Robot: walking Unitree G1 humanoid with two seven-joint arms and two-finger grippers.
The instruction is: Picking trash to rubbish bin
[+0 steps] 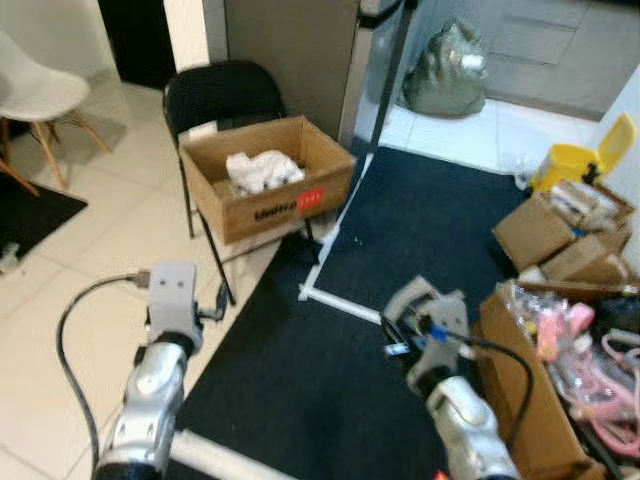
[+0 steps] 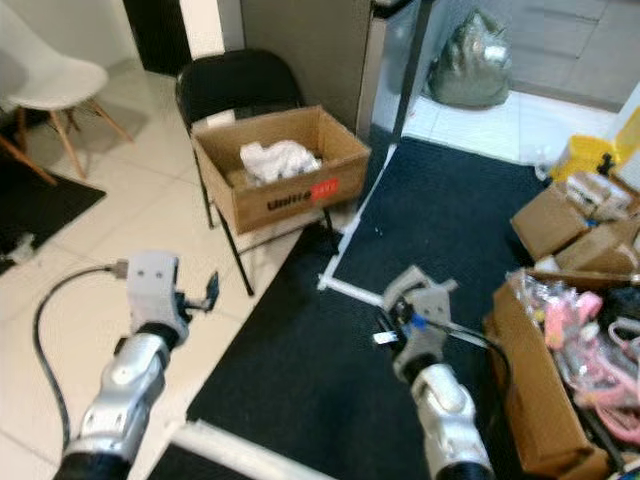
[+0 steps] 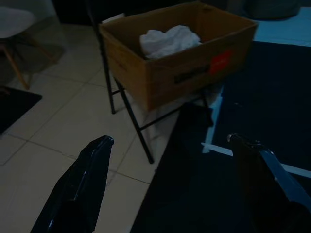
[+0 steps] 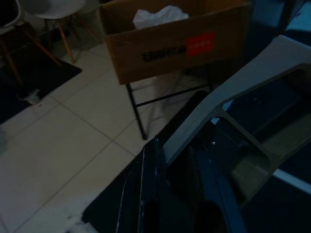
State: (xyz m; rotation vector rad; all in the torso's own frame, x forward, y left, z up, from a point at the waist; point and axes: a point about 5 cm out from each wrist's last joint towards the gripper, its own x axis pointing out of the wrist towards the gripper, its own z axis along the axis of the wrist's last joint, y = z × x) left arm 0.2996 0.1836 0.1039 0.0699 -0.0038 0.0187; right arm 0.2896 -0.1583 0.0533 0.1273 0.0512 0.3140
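Crumpled white paper trash (image 1: 262, 170) lies in the brown cardboard box (image 1: 270, 178) on the black folding chair (image 1: 215, 98), at 12 o'clock from the left gripper (image 3: 170, 145) (fingers apart, the nearer). The right gripper (image 4: 175, 184) is pressed together on a grey frame-like piece.

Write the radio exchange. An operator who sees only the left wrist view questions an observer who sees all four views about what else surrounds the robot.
Operator: I see a cardboard box holding a white wad, up on a chair. What is on the robot's right?
Observer: A second box, filled with pink packaging, stands close by the right hand.
Operator: Anything further back?
Observer: A grey-green bag sits on the pale floor beyond the dark mat.
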